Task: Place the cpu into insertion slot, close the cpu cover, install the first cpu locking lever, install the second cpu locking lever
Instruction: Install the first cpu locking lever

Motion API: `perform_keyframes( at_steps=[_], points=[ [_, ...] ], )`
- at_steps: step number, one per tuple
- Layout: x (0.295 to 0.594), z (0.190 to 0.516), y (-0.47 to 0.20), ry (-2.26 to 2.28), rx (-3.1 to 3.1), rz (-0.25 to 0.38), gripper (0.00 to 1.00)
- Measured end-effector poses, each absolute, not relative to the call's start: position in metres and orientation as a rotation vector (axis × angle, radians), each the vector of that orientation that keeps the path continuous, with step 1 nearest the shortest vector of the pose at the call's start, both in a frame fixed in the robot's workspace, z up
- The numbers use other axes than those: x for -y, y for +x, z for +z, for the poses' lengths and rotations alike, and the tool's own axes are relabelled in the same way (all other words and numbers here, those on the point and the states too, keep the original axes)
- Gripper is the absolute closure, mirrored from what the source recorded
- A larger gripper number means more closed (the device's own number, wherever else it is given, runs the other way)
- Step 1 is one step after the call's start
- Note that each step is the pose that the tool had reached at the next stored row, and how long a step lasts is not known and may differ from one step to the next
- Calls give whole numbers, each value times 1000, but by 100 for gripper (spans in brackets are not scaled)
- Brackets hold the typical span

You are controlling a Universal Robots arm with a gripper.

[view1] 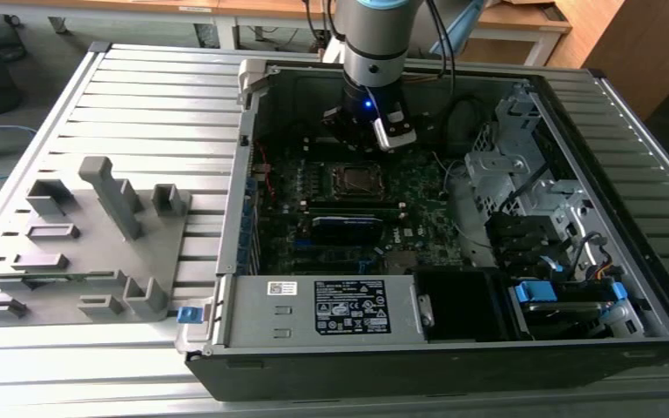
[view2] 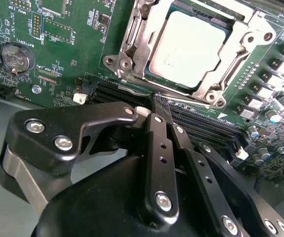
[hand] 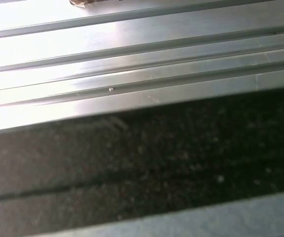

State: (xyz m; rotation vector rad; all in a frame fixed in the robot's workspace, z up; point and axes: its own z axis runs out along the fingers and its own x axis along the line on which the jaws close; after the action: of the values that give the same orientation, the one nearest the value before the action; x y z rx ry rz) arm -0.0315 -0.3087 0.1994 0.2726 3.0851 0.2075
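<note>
1. The pincer (view1: pixel 390 135) was positioned inside the open computer case (view1: pixel 428 370), just beside the insertion slot (view1: pixel 337 181). The arm was brought in from above, judged so that the socket hardware could be reached.
2. In the second wrist view the pincer (view2: pixel 161 111) fingers were drawn together, with nothing seen clamped between them.
3. The tips were parked at the socket's near edge, by the long black memory slots (view2: pixel 206 123) and a thin metal lever (view2: pixel 191 102). This was judged a pushing pose rather than a grasp.
4. The cpu (view2: pixel 188 47) was seated flat in the slot. A dull silver-grey square top with faint marking was seen, and no tilt.
5. The cpu cover (view2: pixel 134 34) was laid down around the chip, which showed through the window. The cover was a silvery stamped frame with screw heads at the corners. Placing and closing were judged done.
6. Whether the lever was hooked could not be told.
7. The case was set on the slatted counter (view1: pixel 137 87), with a grey fixture (view1: pixel 91 252) well apart on the exterior view's left.
</note>
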Motion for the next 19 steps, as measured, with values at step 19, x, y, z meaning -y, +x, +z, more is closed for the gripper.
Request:
perform_keyframes(
  at_steps=[19],
  points=[
    [309,198,-29,270,-3085,207,90]
  ],
)
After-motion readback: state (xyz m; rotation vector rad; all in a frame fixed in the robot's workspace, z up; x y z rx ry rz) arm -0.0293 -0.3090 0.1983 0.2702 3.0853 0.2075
